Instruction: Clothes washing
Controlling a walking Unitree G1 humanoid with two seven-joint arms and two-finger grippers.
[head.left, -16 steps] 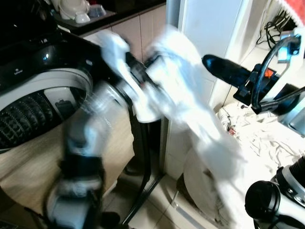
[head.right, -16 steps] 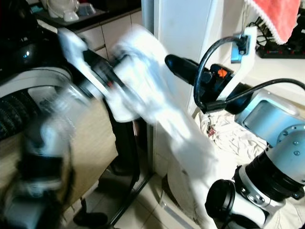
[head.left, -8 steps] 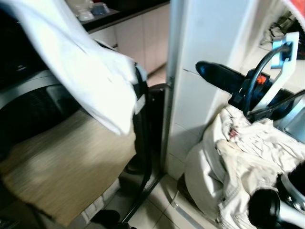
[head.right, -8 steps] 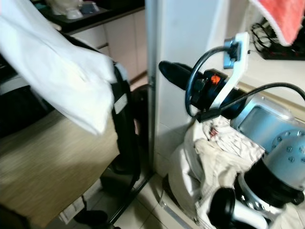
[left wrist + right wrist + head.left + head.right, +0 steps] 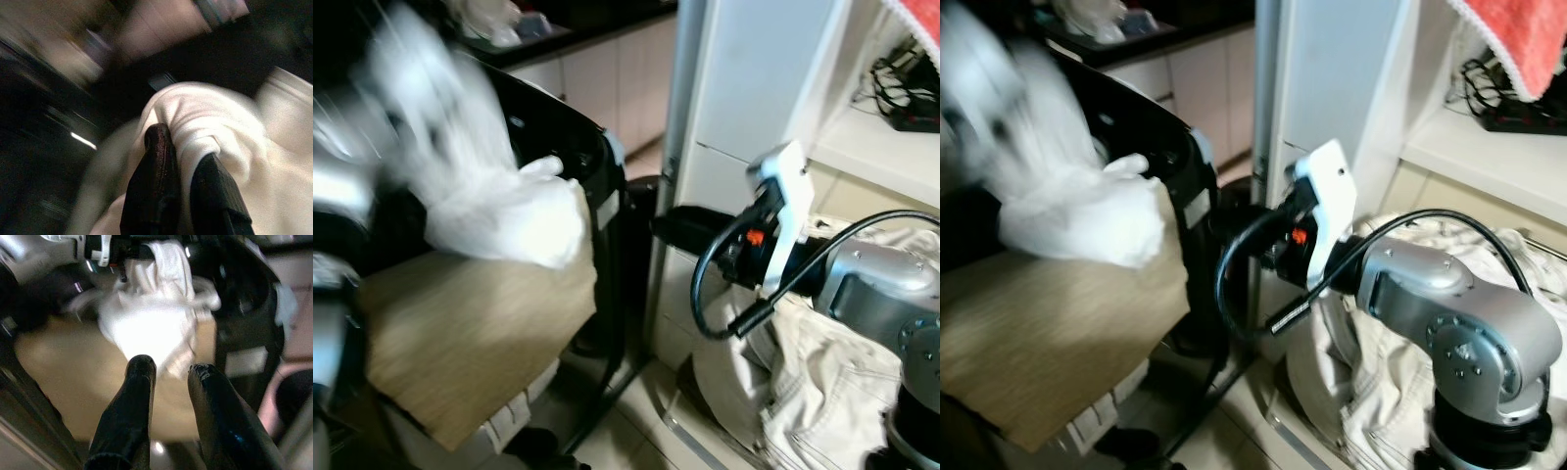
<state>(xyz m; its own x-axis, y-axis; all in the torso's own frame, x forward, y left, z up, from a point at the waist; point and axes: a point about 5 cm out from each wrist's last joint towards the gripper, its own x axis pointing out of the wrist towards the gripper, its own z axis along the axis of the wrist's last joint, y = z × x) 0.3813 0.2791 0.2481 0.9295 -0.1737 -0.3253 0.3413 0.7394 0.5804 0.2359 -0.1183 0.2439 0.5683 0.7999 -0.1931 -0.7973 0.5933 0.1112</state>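
Our left pincer (image 5: 183,161) is clamped on the white garment (image 5: 499,211), a detail the wrist view shows while the head views blur it above the black washing machine (image 5: 1170,162). Our right pincer (image 5: 171,369) hangs slightly parted, empty, beside the laundry pile (image 5: 822,372).

The left gripper (image 5: 183,164) has its two black fingers (image 5: 154,191) pinched on a fold of white cloth (image 5: 220,127), which bunches up between and over them and spreads away to one side. Behind the cloth everything is dark and blurred, with a pale panel (image 5: 166,24) and a thin bright streak (image 5: 84,141).
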